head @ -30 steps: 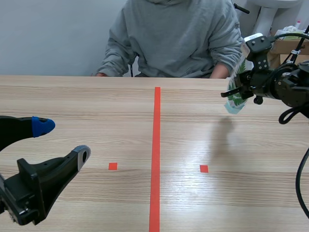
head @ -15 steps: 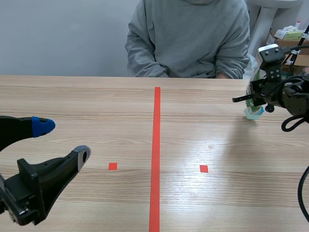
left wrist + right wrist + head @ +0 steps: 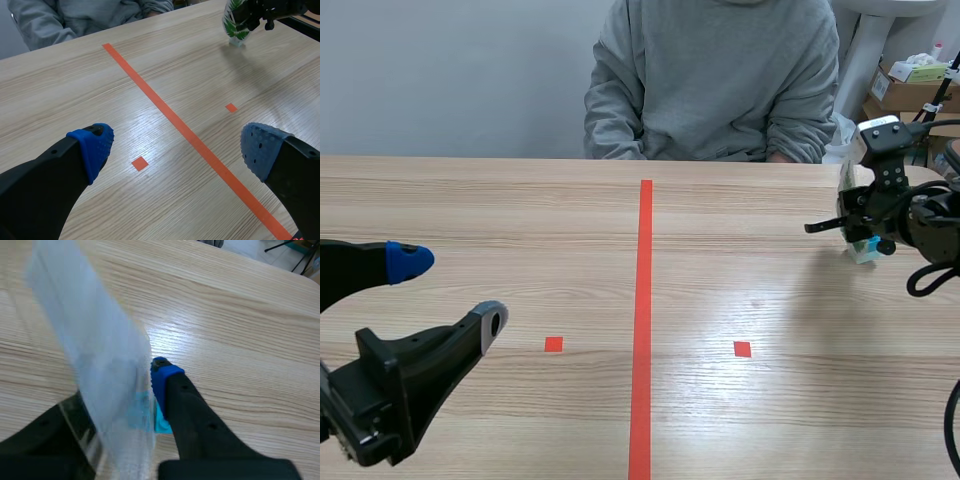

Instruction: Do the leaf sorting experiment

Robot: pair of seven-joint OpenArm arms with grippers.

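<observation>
1. Jaws of the left arm (image 3: 390, 400), low at the near side of the scene view, stand spread wide with nothing between them. Those of the right arm (image 3: 920, 205) pinch a clear plastic sleeve with a green fern leaf inside (image 3: 861, 243), held upright over the far part of the pale wooden table (image 3: 520, 200). Whether its lower edge touches the wood I cannot tell. A person in a grey hooded top (image 3: 715, 80) sits just beyond.
2. Left wrist view: the blue dotted pads (image 3: 95, 145) are far apart. The sleeve lies well ahead of them, across the orange-red tape line (image 3: 175, 120), so the right arm alone is placed to handle it.
3. Right wrist view: the sleeve rises between the fingers, with a blue pad (image 3: 162, 372) pressed to one face. Its long axis runs up and away from the jaws, so laying it down probably means tipping it flat.
</observation>
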